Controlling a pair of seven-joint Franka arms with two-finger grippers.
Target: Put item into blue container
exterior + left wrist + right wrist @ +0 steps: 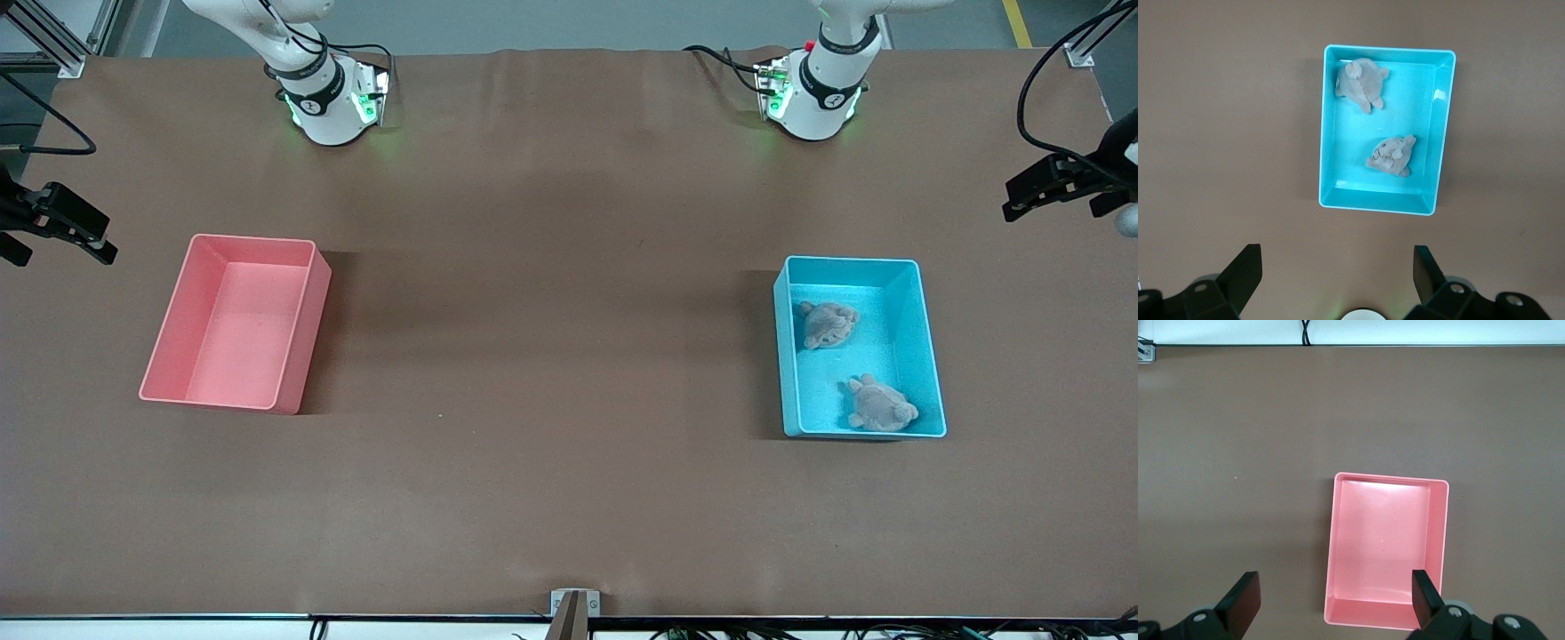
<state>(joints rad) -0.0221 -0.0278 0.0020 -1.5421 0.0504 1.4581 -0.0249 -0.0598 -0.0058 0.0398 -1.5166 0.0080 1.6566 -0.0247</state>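
The blue container [925, 356] stands toward the left arm's end of the table, with two grey plush turtles in it. One turtle [829, 324] lies farther from the front camera and the other turtle [880, 407] lies nearer. My left gripper [1336, 263] hangs high and open, empty, off the blue container [1441, 133] toward the table's end [1013, 203]. My right gripper [1333, 590] is open and empty, high over the edge of the pink bin [1437, 520]. In the front view the right gripper [62, 240] shows at the picture's border.
The empty pink bin [169, 338] sits toward the right arm's end of the table. Between the two bins lies bare brown tabletop [551, 356]. Both arm bases stand along the table's back edge, and a small bracket [574, 604] is at the front edge.
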